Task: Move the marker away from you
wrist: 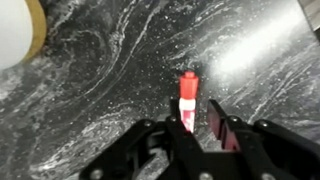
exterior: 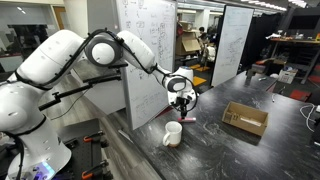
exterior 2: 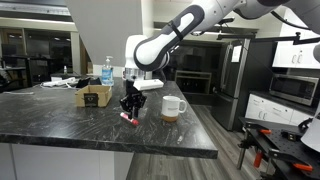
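**Exterior view.** The black two-fingered gripper at the end of the white arm points down over the dark, white-veined stone counter. A white round cup sits near it and an open brown cardboard box lies well apart. The marker is small but visible under the gripper here.

**Exterior view.** The gripper hangs low. The thin red-tipped marker shows below it, tip at or just above the counter. The cup stands to one side, apart, and the box lies behind.

**Wrist view.** The marker lies between the fingers, its red tip pointing outward. The jaws are narrow around it, but a dark gap shows on one side, so a firm clamp cannot be confirmed. The cup's rim shows in the corner.

**Risks, as judged.**
- A loose or one-sided hold could let the marker slip or pivot in transit.
- A low tip could drag on the counter and twist the marker free.
- Once released, the round marker could roll.
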